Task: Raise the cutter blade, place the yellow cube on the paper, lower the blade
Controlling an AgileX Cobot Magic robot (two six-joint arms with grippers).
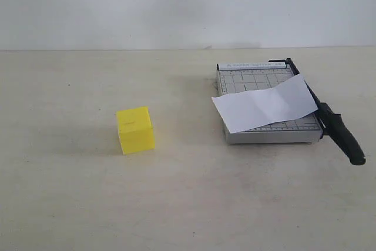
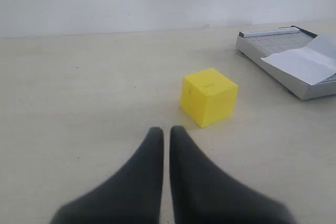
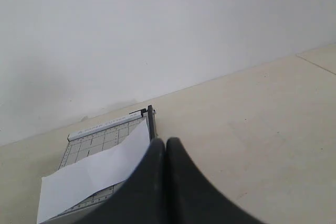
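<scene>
The yellow cube (image 1: 136, 130) stands on the bare table left of the trimmer, a small slot mark on its top face; the left wrist view shows the cube (image 2: 208, 97) a short way beyond my left gripper (image 2: 166, 129), which is shut and holds nothing. The white paper (image 1: 264, 104) lies slanted across the grey trimmer base (image 1: 258, 77). The cutter blade (image 1: 333, 124) lies down along the base's right edge, its thick black handle sticking out toward the front. My right gripper (image 3: 166, 141) is shut and empty, with the paper (image 3: 92, 174) beside it. Neither gripper appears in the exterior view.
The beige table (image 1: 70, 204) runs back to a white wall (image 1: 176, 4). The trimmer sits at the right rear of the table; the blade's hinge (image 3: 150, 111) is at the base's far corner.
</scene>
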